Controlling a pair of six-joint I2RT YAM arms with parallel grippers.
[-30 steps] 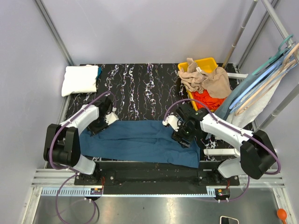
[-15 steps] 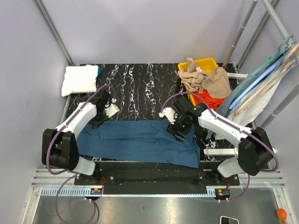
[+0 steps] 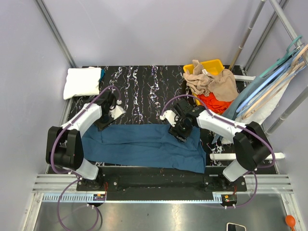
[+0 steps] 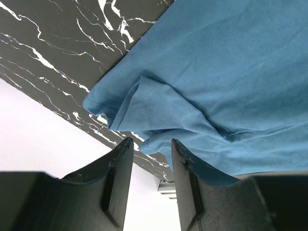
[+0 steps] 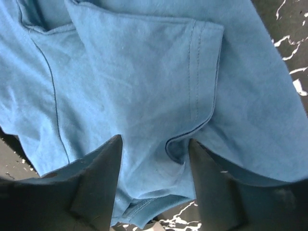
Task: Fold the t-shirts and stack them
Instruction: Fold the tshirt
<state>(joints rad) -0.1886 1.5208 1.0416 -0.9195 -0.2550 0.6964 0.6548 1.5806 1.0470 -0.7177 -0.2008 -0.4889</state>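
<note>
A large teal-blue t-shirt (image 3: 144,147) lies folded lengthwise along the table's near edge. My left gripper (image 3: 103,122) hovers open and empty at its far left corner; in the left wrist view that gripper (image 4: 150,147) sits just off the rumpled corner of the teal shirt (image 4: 159,101). My right gripper (image 3: 179,131) is open over the shirt's far right part; in the right wrist view that gripper (image 5: 154,144) straddles a sleeve (image 5: 144,72), gripping nothing. A folded white t-shirt (image 3: 83,82) lies at the far left. Tan (image 3: 211,79) and red-orange (image 3: 214,102) t-shirts are heaped in a bin.
A yellow bin (image 3: 214,64) stands at the far right of the black marbled table (image 3: 144,91). Pale blue and beige hangers (image 3: 269,84) lean at the right, over a white cloth. Metal frame posts stand at the corners.
Both grippers have moved away from me toward the teal shirt's far edge. The right one also moved left. The shirt's right part is still rumpled.
</note>
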